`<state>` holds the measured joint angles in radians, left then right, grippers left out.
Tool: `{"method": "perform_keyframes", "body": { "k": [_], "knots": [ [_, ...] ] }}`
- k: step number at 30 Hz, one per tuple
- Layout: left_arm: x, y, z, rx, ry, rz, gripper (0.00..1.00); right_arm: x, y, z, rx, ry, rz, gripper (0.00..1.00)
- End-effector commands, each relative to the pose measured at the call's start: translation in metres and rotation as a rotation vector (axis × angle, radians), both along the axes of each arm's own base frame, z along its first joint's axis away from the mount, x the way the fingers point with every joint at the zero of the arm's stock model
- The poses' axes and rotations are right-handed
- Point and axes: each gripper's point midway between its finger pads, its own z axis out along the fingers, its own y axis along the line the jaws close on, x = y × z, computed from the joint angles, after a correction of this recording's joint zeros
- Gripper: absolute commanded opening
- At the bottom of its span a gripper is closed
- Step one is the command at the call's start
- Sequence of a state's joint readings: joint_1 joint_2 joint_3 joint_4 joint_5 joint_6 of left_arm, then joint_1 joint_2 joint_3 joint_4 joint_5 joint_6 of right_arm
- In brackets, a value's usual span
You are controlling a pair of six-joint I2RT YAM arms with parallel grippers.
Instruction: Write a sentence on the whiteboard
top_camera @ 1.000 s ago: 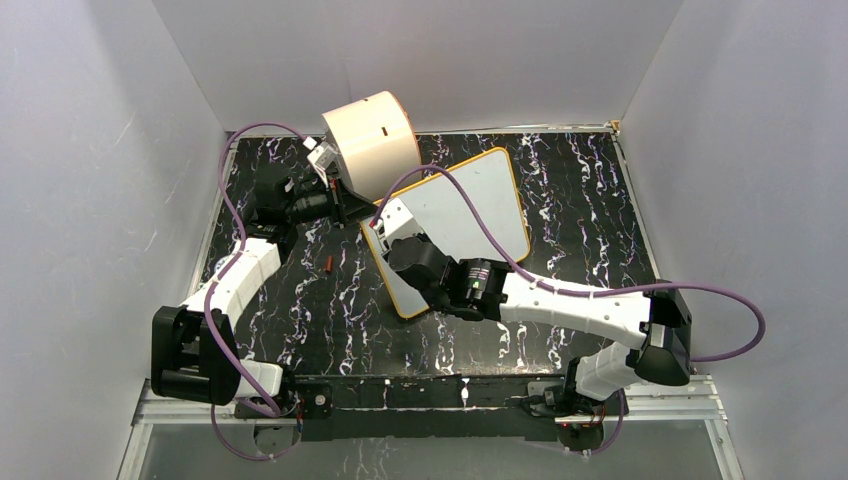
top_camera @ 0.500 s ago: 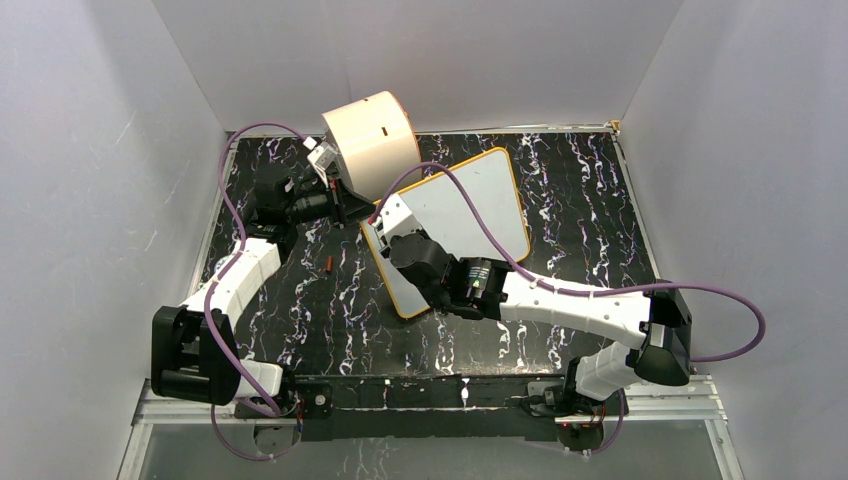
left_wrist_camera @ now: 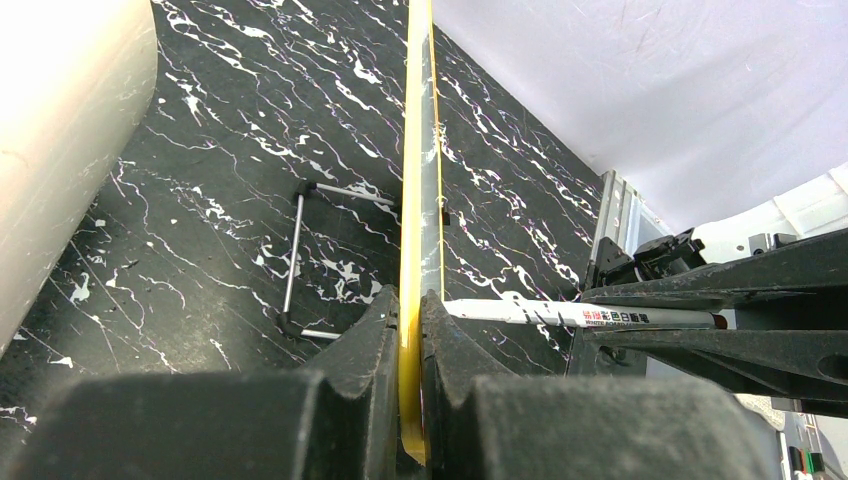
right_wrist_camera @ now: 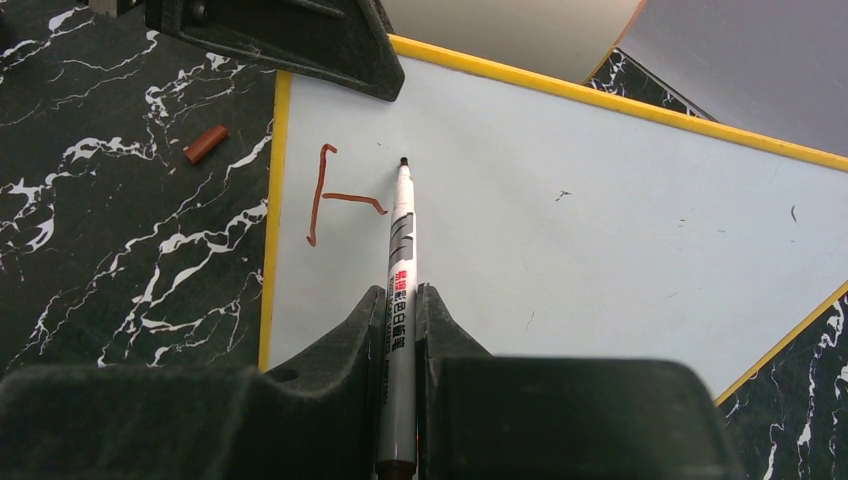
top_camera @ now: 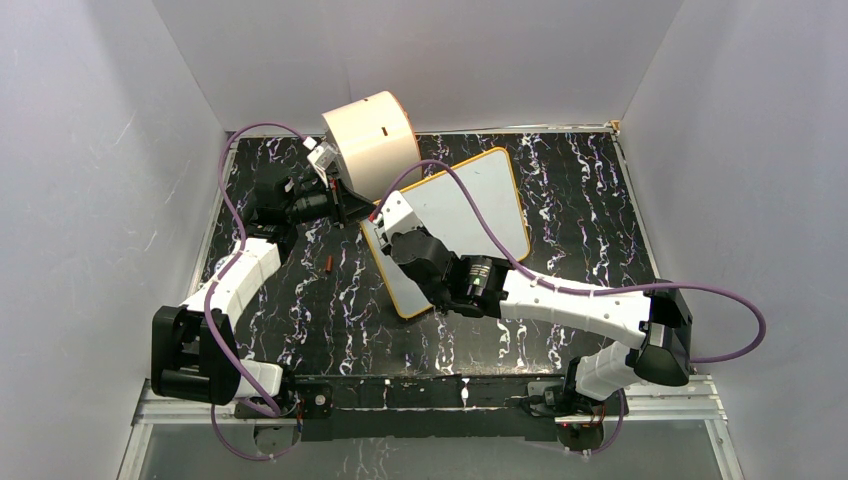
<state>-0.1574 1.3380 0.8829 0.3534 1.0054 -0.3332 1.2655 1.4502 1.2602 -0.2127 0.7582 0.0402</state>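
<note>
The whiteboard point(top_camera: 470, 205) stands propped at a slant, its face a glossy white with a yellow-orange rim point(right_wrist_camera: 272, 200). My left gripper point(left_wrist_camera: 411, 310) is shut on the board's edge point(left_wrist_camera: 415, 180), near its upper left corner in the top view. My right gripper point(right_wrist_camera: 400, 300) is shut on a white marker point(right_wrist_camera: 401, 250). The marker's tip point(right_wrist_camera: 403, 161) is at the board's face, just right of some writing point(right_wrist_camera: 325, 195). That writing is a red-brown upright stroke with a short crossbar.
A cream cylinder drum point(top_camera: 372, 140) lies behind the board, close to the left gripper point(top_camera: 350, 208). A small red-brown cap point(top_camera: 329, 264) lies on the black marbled table left of the board. A thin wire stand point(left_wrist_camera: 300, 250) props the board from behind. White walls enclose three sides.
My right gripper with the marker has shifted slightly toward the board's far upper edge. The left arm and the board have stayed put.
</note>
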Motion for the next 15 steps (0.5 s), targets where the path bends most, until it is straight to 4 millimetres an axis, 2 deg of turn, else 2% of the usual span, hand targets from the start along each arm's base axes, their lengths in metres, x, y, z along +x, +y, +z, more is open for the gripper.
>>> {"method": "perform_keyframes", "body": {
  "k": [1, 15],
  "knots": [
    [-0.004, -0.003, -0.004, 0.010, -0.008, -0.027, 0.00, 0.007, 0.006, 0.022, 0.057, -0.022, -0.015, 0.00],
    [-0.004, -0.003, -0.004, 0.010, -0.007, -0.027, 0.00, -0.006, -0.004, -0.011, -0.034, 0.104, -0.003, 0.00]
  ]
}}
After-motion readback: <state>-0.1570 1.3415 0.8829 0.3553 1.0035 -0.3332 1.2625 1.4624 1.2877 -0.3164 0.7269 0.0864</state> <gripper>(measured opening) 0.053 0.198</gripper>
